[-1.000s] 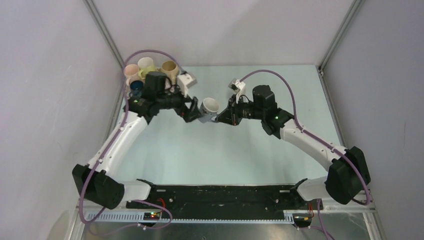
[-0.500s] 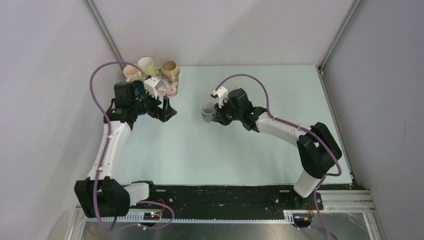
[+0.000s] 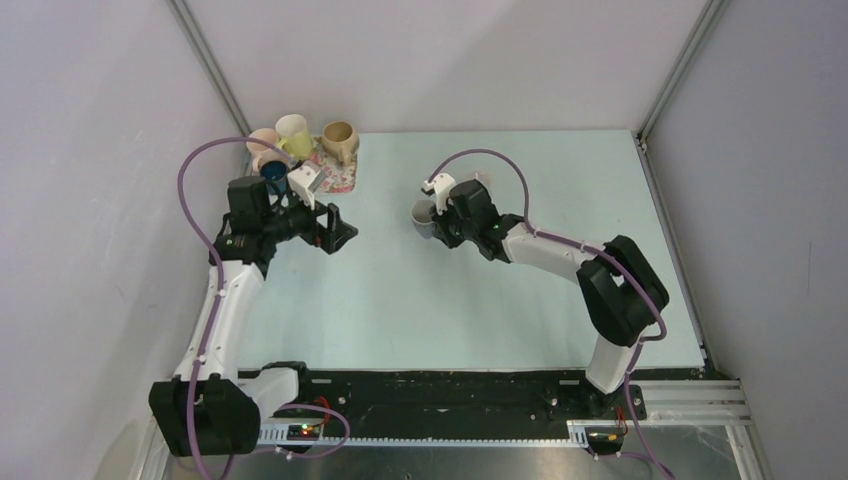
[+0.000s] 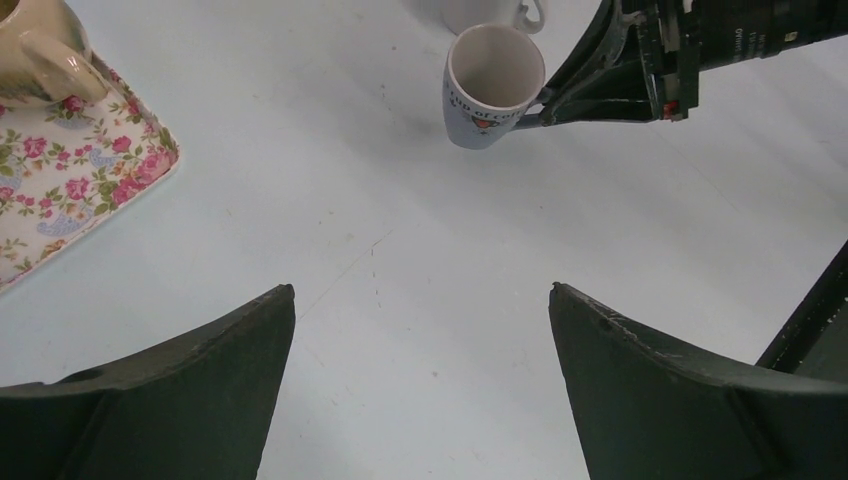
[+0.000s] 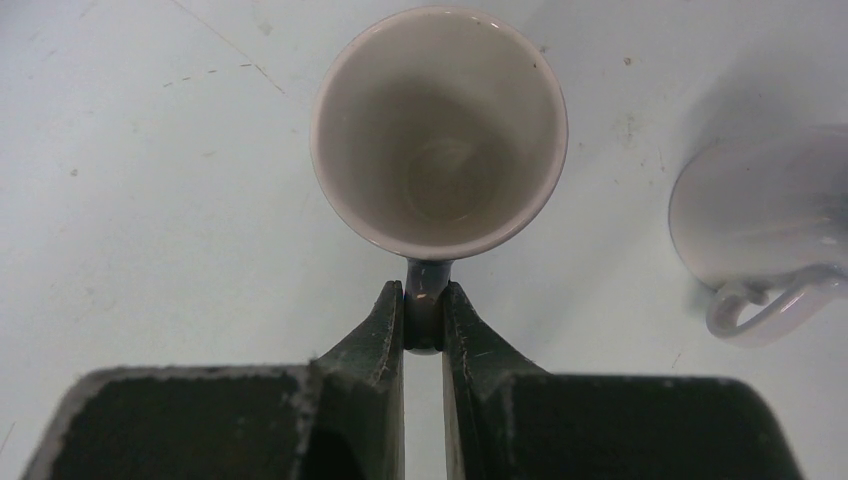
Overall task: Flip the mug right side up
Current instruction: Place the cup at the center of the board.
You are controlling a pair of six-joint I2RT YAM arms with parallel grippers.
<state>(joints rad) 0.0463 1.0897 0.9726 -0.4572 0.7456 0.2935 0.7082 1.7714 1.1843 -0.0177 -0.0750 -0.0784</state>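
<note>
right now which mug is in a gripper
The printed mug, mouth up: the right gripper pinches its handle. The plain white mug beside it and the far-corner mugs stand free.
</note>
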